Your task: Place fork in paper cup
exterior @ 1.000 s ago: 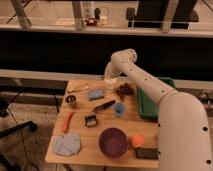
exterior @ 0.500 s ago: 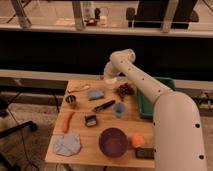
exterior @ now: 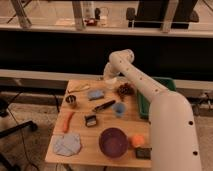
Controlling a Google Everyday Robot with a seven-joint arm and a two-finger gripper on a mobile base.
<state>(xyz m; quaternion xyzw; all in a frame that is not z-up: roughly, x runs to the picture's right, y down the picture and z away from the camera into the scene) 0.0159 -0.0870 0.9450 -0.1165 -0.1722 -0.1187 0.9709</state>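
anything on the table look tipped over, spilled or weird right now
Nothing stands out. The purple bowl, small blue cup and dark metal cup all stand upright, with no spill on the wooden table. The gripper hangs at the far edge over the white paper cup, leaving most of it in view.

Dim warm light, soft blur, hand [exterior: 109, 76] perhaps shadowed

On the wooden bench [exterior: 80, 155]: a purple bowl [exterior: 113, 142], an orange ball [exterior: 137, 141] beside it, a grey-blue cloth [exterior: 67, 144], a carrot [exterior: 67, 121], a small dark metal cup [exterior: 71, 101], a light-blue cup [exterior: 119, 109], a pine cone [exterior: 124, 90], a blue sponge [exterior: 95, 94]. A green tray [exterior: 144, 105] sits at the right edge.
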